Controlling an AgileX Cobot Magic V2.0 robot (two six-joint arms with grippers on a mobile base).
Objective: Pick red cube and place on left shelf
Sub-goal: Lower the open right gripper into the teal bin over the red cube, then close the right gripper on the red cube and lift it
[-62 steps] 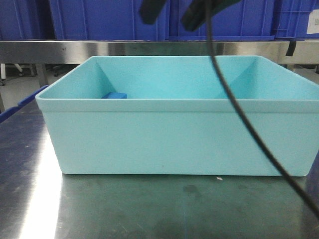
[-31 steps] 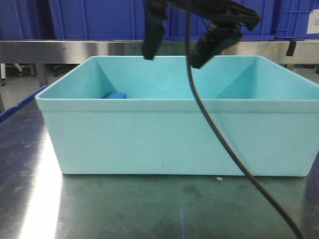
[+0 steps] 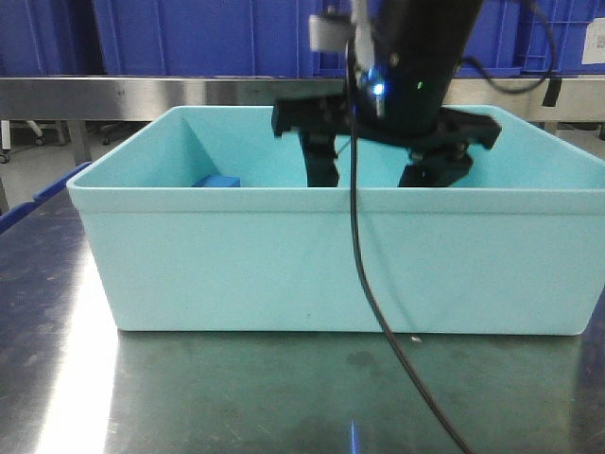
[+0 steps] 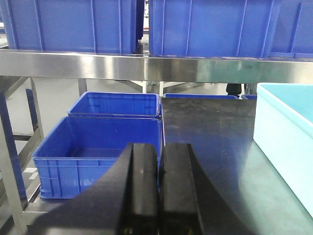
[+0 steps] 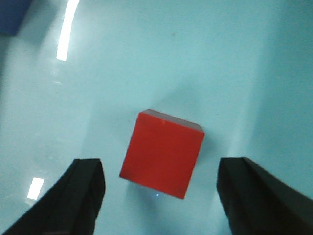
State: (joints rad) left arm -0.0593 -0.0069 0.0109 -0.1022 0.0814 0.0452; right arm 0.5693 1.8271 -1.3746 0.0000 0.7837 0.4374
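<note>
The red cube [image 5: 163,153] lies on the floor of the light blue bin [image 3: 331,255]. It shows only in the right wrist view; the bin's front wall hides it in the front view. My right gripper [image 5: 159,188] is open, its two black fingers standing wide on either side of the cube, above it and apart from it. In the front view the right gripper [image 3: 383,170] reaches down into the bin. My left gripper [image 4: 160,191] is shut and empty, left of the bin, over the steel table.
A blue block [image 3: 219,181] lies in the bin's far left corner and shows in the right wrist view [image 5: 12,14]. Dark blue crates [image 4: 115,142] stand on the floor to the left. A steel shelf rail [image 3: 142,95] with blue crates runs behind the bin. A black cable [image 3: 378,322] hangs in front.
My right gripper has come down from above the bin's rim into the bin, still open. The blue block and the bin have not moved.
</note>
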